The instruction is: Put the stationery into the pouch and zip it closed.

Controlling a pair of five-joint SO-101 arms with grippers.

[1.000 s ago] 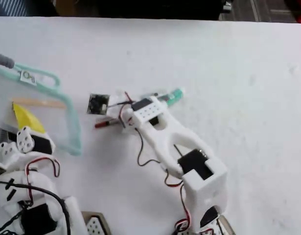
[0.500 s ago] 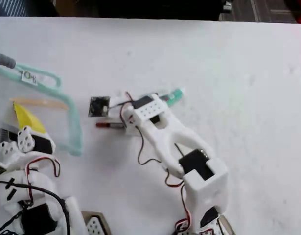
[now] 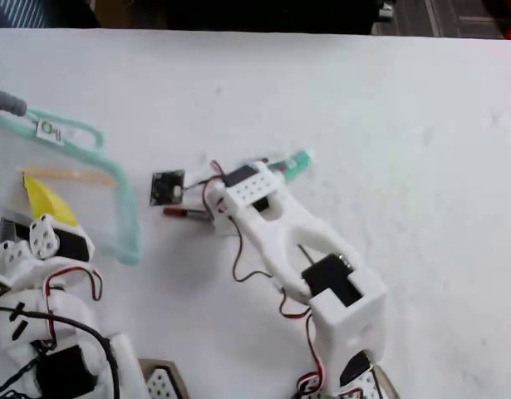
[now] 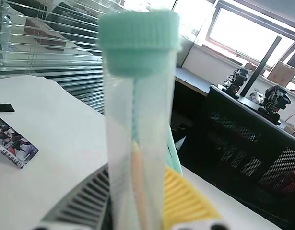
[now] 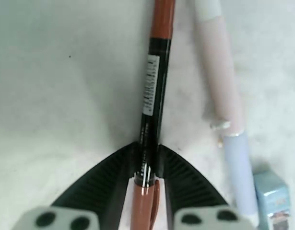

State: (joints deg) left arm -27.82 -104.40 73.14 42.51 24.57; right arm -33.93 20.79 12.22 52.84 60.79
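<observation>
The clear pouch (image 3: 89, 179) with a mint-green rim lies at the table's left, with a wooden pencil (image 3: 68, 175) inside. My left gripper (image 3: 39, 214) is shut on its near edge, the yellow finger (image 4: 185, 203) against the pouch (image 4: 137, 96), where the pencil (image 4: 139, 182) shows through. Mid-table, my right gripper (image 5: 146, 163) is shut on a red-and-black pen (image 5: 152, 91) lying flat; in the high view the pen (image 3: 182, 213) sticks out left of the gripper (image 3: 212, 214). A pink-and-blue pen (image 5: 220, 81) lies beside it.
A green-capped pen (image 3: 293, 161) pokes out behind the right arm's wrist. A small light-blue item (image 5: 275, 200) lies by the pink-and-blue pen. A grey pull (image 3: 6, 101) and a white tag (image 3: 47, 130) sit at the pouch's far corner. White table stretches to the right.
The right arm's wrist has turned and shifted slightly toward the near side, and the red-and-black pen now lies more level. The left arm and pouch have not moved.
</observation>
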